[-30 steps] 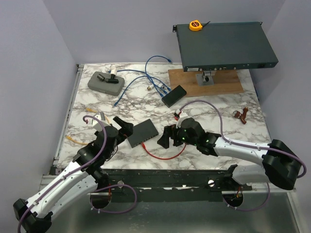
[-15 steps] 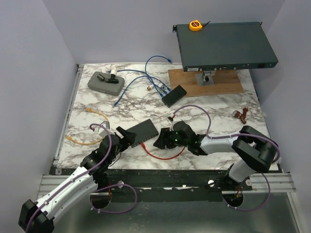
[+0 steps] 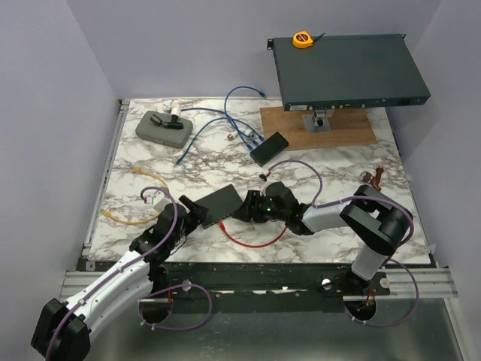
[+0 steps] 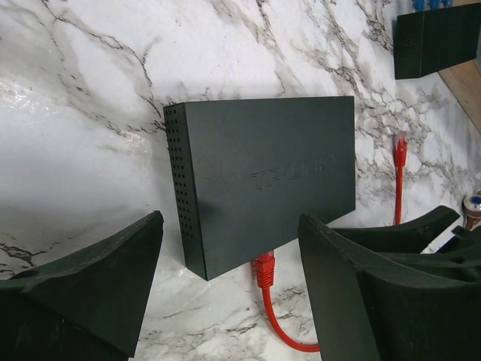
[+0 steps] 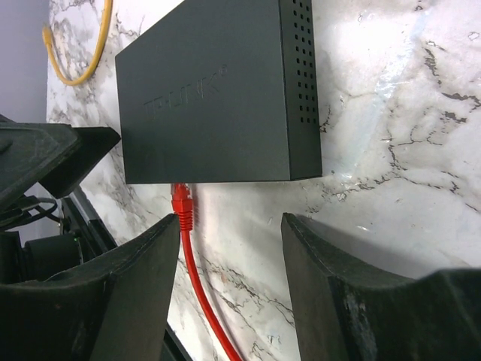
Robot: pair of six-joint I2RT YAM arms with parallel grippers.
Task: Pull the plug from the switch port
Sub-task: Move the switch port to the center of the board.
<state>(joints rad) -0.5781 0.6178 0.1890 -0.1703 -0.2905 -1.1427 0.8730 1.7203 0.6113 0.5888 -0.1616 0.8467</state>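
The small black TP-Link network switch [image 4: 263, 188] lies flat on the marble table [image 3: 338, 165] between the two arms, and the red plug [image 5: 183, 207] sits seated in a port on its near edge, with the red cable [image 3: 255, 239] looping away toward the arm bases. The left tool [image 4: 229, 226] is spread wide and holds nothing, its fingers straddling the switch's plug-side corner. The right tool [image 5: 231, 219] is partly open and empty, the plug between its fingers, close beside one of them. The likely trouble: the switch looks light and unfastened, so a pull on the plug with the latch unpressed would probably drag the whole box. The right tool could also close on bare table beside the plug, and the two tools are near enough to knock together. The port face itself is turned from every camera – neither the latch tab nor which port is in use can be made out – but from above the plug shows between the tools.
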